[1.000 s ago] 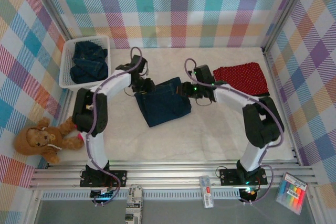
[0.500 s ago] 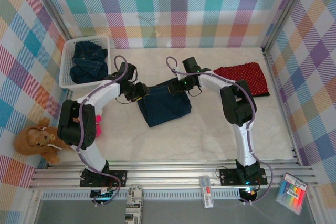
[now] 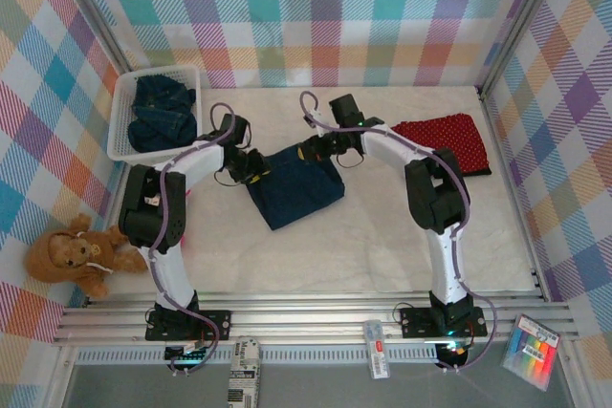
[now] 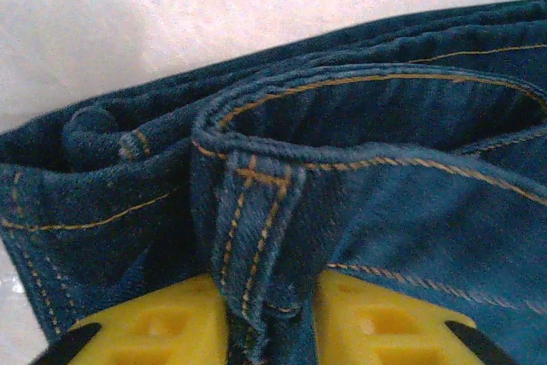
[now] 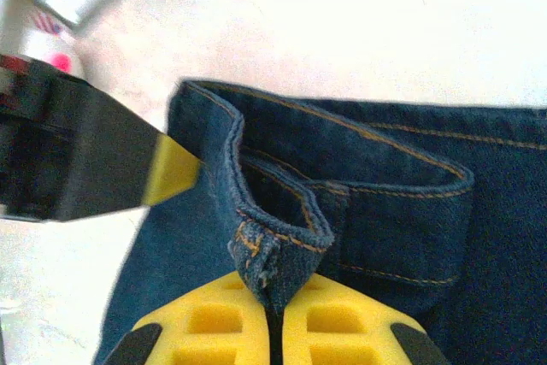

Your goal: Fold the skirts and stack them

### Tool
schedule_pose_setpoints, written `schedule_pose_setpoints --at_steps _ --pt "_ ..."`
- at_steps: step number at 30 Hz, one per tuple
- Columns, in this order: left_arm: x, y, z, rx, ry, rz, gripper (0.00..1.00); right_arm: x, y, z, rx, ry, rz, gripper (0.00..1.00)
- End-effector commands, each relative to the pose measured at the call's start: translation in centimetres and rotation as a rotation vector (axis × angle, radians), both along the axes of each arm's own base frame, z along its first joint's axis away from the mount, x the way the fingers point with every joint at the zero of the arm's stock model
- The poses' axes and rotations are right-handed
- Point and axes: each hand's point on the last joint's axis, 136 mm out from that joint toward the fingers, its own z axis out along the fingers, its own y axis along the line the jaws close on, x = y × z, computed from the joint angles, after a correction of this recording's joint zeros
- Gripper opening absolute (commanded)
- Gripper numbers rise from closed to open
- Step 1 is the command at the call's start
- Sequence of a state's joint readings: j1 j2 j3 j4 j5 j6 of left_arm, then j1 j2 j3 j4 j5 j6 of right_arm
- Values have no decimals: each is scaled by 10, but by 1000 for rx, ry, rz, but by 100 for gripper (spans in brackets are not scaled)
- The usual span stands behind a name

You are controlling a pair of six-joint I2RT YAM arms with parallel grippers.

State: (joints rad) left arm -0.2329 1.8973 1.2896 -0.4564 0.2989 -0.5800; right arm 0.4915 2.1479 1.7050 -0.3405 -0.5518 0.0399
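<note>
Left pincer [image 4: 263,322]: still closing on the waistband of the denim skirt [image 3: 296,193]; a stitched belt-loop fold stood, not yet pinched, between its yellow pads [image 4: 162,326].
Right pincer [image 5: 273,318]: pads pressed together on a doubled edge of the same waistband.
Skirt position: folded on the table [image 3: 382,246], held by the right pincer only, the left still closing on it, and spreading from them toward the arm bases.
Long axis: ran from one pincer to the other, slanted, with the right-pincer end farther from the bases.
Facing: waistband at the pincers; the opposite edge, apparently the hem, pointed toward the bases, though the overhead view was too coarse to confirm.
Hidden: the wrist views cut off the skirt beyond the waistband; overhead, both pincers' tips were hard to make out against the dark cloth.
Other skirts: red dotted skirt [image 3: 440,140] lay flat beyond the right pincer's outer side; denim garments [image 3: 163,114] were heaped in the basket [image 3: 117,136] beyond the left pincer.
</note>
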Motion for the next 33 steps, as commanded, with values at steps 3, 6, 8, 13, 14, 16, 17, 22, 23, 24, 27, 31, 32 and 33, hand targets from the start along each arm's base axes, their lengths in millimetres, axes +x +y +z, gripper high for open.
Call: schedule_pose_setpoints --at_steps 3,6,8,13,14,16,17,22,23,24,27,31,32,33 --pt "-3 19 -32 35 47 14 13 25 20 -12 24 0 29 3" --pt "-17 33 -50 69 86 36 9 42 24 -30 -6 9 11 5" --pt "-26 46 -57 89 100 61 7 59 24 -39 -40 -2 -29 6" --pt "-38 67 -67 96 122 111 1 86 22 -49 -113 -19 -101 15" --pt "-39 68 -68 96 127 111 1 87 21 -43 -119 -24 -106 19" --pt "-41 68 -71 100 132 107 1 87 15 -30 -142 -36 -128 29" --pt "-42 68 -72 100 137 107 1 87 8 -24 -171 -43 -156 34" --pt "-42 68 -75 99 145 103 1 72 -44 -9 -342 -23 -364 40" --pt "-43 68 -76 99 147 100 1 62 -48 -6 -335 -2 -368 36" --pt "-43 68 -75 100 147 97 1 51 -45 -4 -309 23 -339 25" --pt "-43 69 -76 105 152 90 1 19 -27 -2 -224 76 -222 3" --pt "-41 69 -76 103 149 89 1 9 -17 -21 -214 127 -178 0" --pt "-40 68 -75 101 147 89 1 10 -17 -27 -223 150 -180 0" --pt "-39 69 -75 100 146 91 1 10 -14 -33 -227 176 -177 0"
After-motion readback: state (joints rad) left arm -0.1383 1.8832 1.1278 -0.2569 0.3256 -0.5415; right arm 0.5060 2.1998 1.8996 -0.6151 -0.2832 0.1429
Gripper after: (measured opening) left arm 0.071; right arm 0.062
